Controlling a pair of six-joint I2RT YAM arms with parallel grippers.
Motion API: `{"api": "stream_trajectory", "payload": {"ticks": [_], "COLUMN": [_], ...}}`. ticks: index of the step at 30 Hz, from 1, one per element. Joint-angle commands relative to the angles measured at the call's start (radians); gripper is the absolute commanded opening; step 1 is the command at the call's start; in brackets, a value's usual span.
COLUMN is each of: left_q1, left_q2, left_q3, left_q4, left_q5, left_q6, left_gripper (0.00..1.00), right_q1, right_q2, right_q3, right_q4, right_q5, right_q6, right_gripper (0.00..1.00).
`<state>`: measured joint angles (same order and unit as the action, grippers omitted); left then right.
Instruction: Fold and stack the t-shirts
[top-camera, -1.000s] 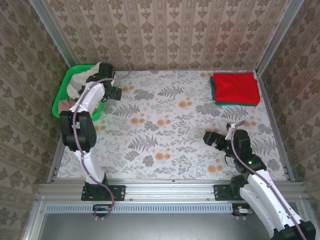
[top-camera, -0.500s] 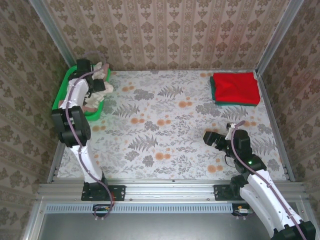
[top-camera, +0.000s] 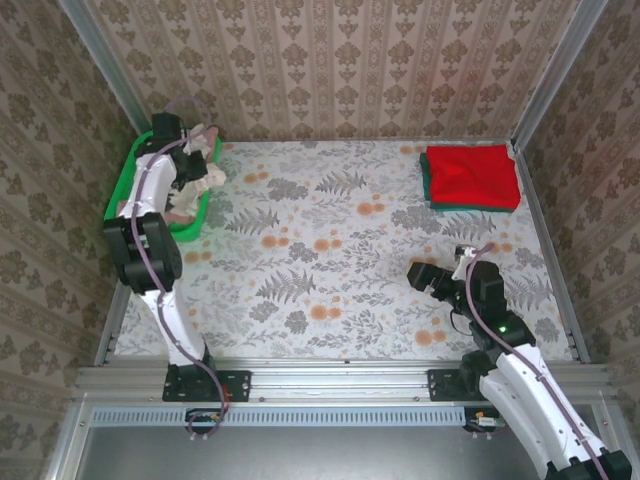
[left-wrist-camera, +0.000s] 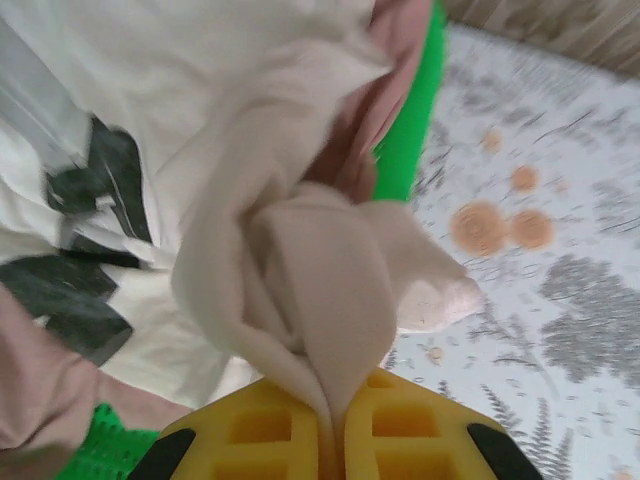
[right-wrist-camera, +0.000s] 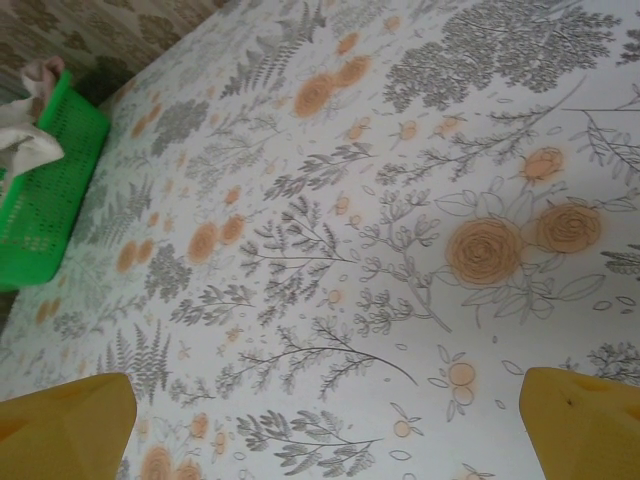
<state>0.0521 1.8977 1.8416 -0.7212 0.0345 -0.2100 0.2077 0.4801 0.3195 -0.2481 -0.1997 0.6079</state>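
We note the left gripper (left-wrist-camera: 335, 425) clamped on a cream t-shirt (left-wrist-camera: 320, 260) fold over the basket (left-wrist-camera: 408, 150), far-left table (top-camera: 330, 250) corner; right gripper (right-wrist-camera: 320, 415) fingers apart.

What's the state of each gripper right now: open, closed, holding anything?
Left gripper: closed, pinching the cream t-shirt at the green basket.
Right gripper: open, empty, above the table.

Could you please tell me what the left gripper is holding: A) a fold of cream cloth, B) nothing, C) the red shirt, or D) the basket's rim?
A: the left gripper is pinched shut on a fold of the cream t-shirt, beside the green basket.
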Motion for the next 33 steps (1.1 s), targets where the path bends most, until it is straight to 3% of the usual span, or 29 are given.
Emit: {"api": "stream_trajectory", "payload": {"ticks": [1,3,6,10,14,19,22,25,28,30,33], "left_q1": [-0.041,-0.062,-0.146,-0.371,-0.648,-0.857,-0.873,-0.847,-0.727,-0.646,-0.499], "left_q2": [-0.227,-0.306,-0.372,-0.418,-0.433,-0.448,-0.45,-0.488,-0.566,-0.604,-0.613], "left_q3": [0.034,0.038,0.127,0.261,0.388,0.429,0.398,0.25,-0.003,-0.163,-0.381], "left_q4": [0.022,0.066,0.048,0.01,0.004,0.064,0.081,0.151,0.263,0.316,0.353], "left_q5": [0.004,0.095,0.142,0.075,-0.095,-0.216,-0.223,-0.304,-0.247,-0.249,-0.2], "left_q6": [0.001,0.007,0.015,0.075,0.148,0.217,0.213,0.206,0.08,0.001,-0.102], "left_gripper": [0.01,0.0,0.0,0.0,0.0,0.0,0.0,0.0,0.0,0.07,0.11], "right_q1": [0.006,0.007,0.01,0.02,0.041,0.08,0.114,0.137,0.143,0.143,0.144], "right_q2": [-0.007,0.011,0.072,0.17,0.222,0.197,0.189,0.191,0.223,0.271,0.385], "right_q3": [0.04,0.055,0.088,0.169,0.253,0.259,0.263,0.26,0.227,0.216,0.219], "right_q4": [0.05,0.095,0.176,0.219,0.202,0.252,0.24,0.192,0.201,0.206,0.223], "right_q5": [-0.069,-0.084,-0.119,-0.166,-0.184,-0.212,-0.199,-0.118,-0.039,-0.002,0.077], "right_q6": [0.022,0.04,0.069,0.06,0.031,0.031,0.004,-0.021,-0.026,-0.032,-0.053], "right_gripper": [1.0,1.0,1.0,1.0,1.0,1.0,1.0,0.99,0.95,0.91,0.88]}}
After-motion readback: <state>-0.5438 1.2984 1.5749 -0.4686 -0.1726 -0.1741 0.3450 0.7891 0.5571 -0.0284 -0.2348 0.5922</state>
